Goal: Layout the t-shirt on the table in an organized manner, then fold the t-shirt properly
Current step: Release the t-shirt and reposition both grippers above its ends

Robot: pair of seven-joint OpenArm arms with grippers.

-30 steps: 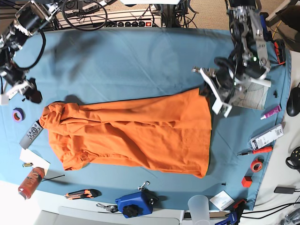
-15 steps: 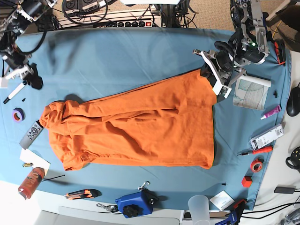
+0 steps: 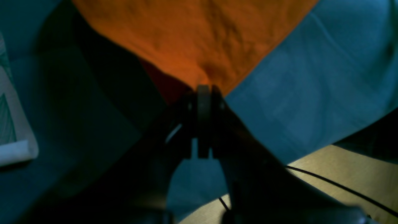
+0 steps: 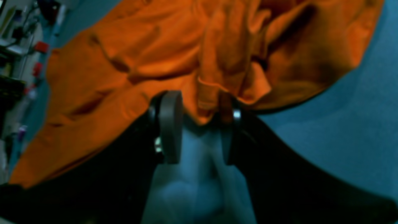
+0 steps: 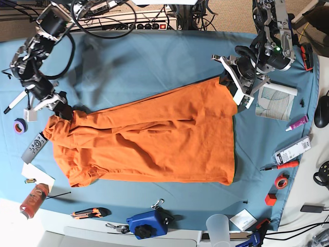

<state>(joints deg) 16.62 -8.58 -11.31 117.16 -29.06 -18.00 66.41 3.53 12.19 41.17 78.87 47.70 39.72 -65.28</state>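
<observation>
T-shirt, soft and limp, spread mid-table.
Left gripper pinches its corner; right gripper gapes around a bunched hem.

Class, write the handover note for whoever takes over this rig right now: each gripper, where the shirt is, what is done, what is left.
Left gripper: jaws shut on a far corner of the t-shirt.
Right gripper: jaws open, straddling bunched fabric at the opposite end; not yet closed.
T-shirt: lying lengthwise on the table, mostly spread; the end by the right gripper is crumpled.
Done: rough spreading.
Left: grip and flatten the crumpled end, square the shirt, then fold. No fold is made yet.
</observation>
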